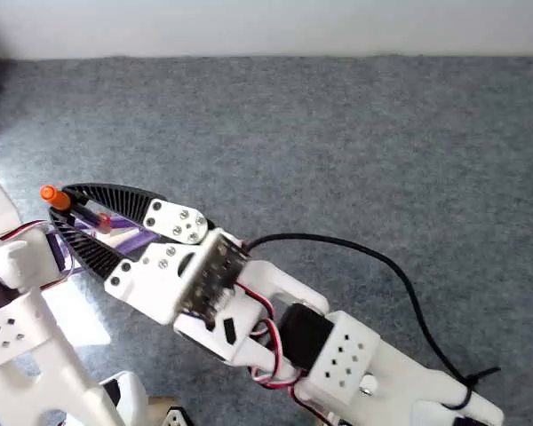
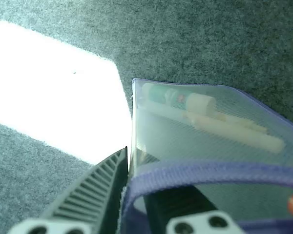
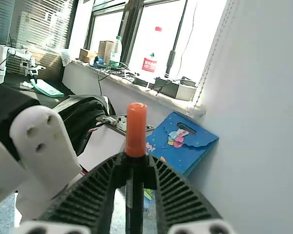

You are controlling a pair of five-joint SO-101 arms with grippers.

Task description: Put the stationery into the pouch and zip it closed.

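The table (image 1: 355,133) has a grey, felt-like top. A flat white patch (image 1: 80,319), either paper or light, lies at its left. A black cable (image 1: 410,288) trails over its right side.

We cannot make out the items inside the translucent purple-trimmed zip pouch (image 2: 210,146): through its mesh wall they are pale, blurred shapes, and the pouch runs off the left wrist view's edge. The barrel of the orange-capped pen (image 3: 136,127) shows between the ribbed black fingers (image 3: 100,190) of the right gripper (image 3: 136,157). In the high view, the right arm (image 1: 275,302) covers most of the pouch.
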